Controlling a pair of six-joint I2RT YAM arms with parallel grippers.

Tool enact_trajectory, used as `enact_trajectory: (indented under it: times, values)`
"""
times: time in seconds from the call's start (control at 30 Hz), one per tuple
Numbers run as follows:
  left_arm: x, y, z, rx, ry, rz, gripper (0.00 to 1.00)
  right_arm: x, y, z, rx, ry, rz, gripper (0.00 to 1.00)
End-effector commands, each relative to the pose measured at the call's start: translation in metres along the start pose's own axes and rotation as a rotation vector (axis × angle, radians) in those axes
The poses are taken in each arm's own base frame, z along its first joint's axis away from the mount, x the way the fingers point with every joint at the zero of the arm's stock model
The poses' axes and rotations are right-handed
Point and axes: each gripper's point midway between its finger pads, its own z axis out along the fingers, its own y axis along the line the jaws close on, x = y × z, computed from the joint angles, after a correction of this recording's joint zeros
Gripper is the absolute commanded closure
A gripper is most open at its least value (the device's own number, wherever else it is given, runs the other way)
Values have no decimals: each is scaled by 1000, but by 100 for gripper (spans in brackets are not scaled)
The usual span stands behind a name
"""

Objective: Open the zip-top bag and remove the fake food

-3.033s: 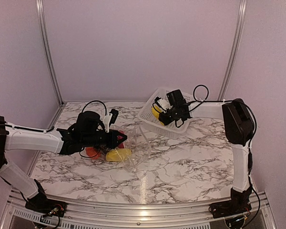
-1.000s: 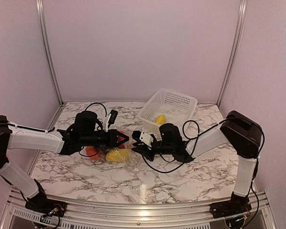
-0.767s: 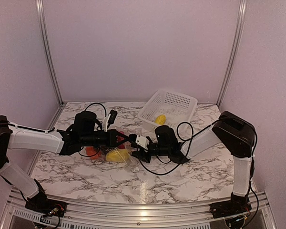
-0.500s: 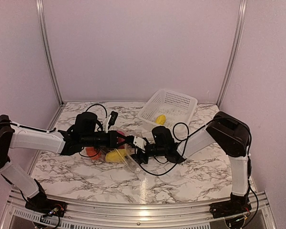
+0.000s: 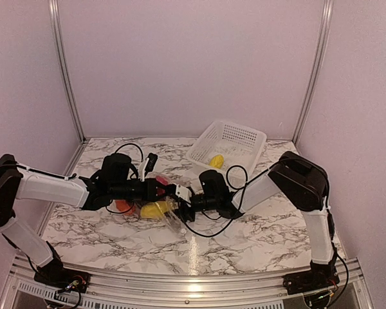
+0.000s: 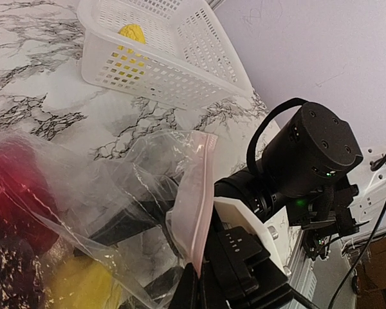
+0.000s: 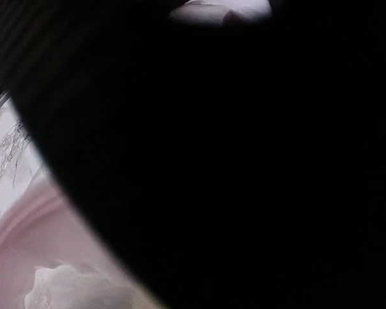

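Working over the marble table (image 5: 264, 235), you are emptying the zip-top bag (image 6: 122, 183), which is lying left of centre, near the white basket (image 5: 243, 138). Your left gripper (image 5: 166, 190) is pinching the bag's zip edge; hold that mouth up. Your right gripper (image 5: 183, 207) is sitting in the mouth, jaws spread; aim for the nearest yellow piece (image 5: 156, 208) of fake food without snagging film. The red apple (image 6: 13, 187) is crowding behind.

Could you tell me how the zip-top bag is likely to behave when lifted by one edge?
Probably floppy: the zip-top bag looks thin and crumpled. Likely to sag at one end, since the fake food sits bunched there.
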Motion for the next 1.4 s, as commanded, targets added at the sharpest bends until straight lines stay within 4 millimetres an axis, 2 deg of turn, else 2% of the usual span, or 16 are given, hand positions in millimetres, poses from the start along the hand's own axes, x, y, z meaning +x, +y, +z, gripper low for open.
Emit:
enact_trajectory:
  times: [0.0,0.1,0.23,0.4,0.5,0.7,0.77,0.93,1.03,1.13,1.37]
  values:
    - [4,-6,2,33,12,13,100,23,18,10,-83,64,72,41]
    - [4,-5,2,30,11,15,100,29,23,9,-100,82,87,43]
    - [4,-4,1,28,13,17,100,33,28,3,-108,100,96,59]
    - [4,-4,1,23,11,22,100,13,30,-15,-82,74,99,76]
    - [3,-4,1,21,8,25,100,0,29,-25,-58,62,99,81]
    - [4,-3,1,18,12,26,100,-19,19,-40,5,90,102,83]
    - [5,-2,1,15,13,27,100,-20,11,-44,49,128,105,83]
    - [8,1,1,6,18,30,100,-7,-1,-54,123,254,122,83]
    - [9,2,2,3,21,31,100,5,-2,-60,145,320,136,85]
    - [8,3,2,2,20,34,100,8,1,-68,162,340,151,87]
    - [8,4,6,-3,25,31,100,-16,8,-90,181,276,173,88]
